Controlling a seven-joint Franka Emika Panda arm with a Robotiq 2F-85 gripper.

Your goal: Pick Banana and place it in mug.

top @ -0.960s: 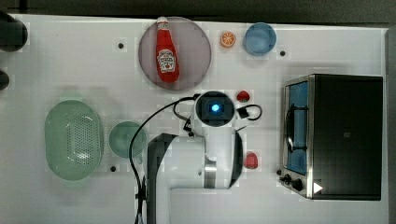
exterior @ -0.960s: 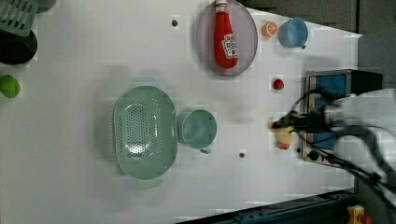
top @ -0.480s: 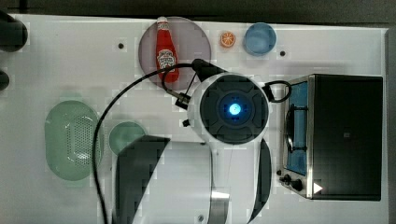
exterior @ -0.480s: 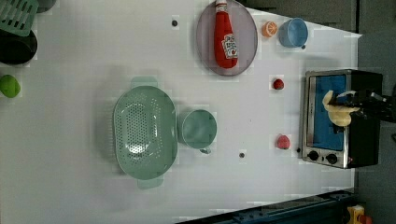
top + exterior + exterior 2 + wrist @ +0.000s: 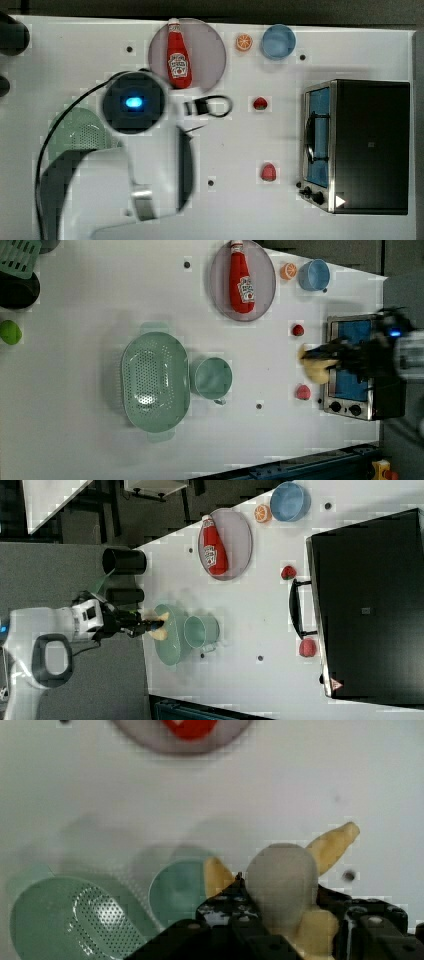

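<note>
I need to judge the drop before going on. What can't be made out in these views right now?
- Top view: the mug is hidden under the arm; colander partly covered.
- Left view: gripper and banana smeared by motion.
- Wrist view: mug partly behind the banana; ketchup bottle cut by the edge.

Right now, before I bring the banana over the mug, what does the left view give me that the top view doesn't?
Left view: the banana held in the jaws near the toaster oven, and the mug standing open beside the colander. Top view: the arm overlapping the colander, and the toaster oven's whole top. Both: ketchup bottle on its plate, orange slice, blue bowl, two red fruits.
</note>
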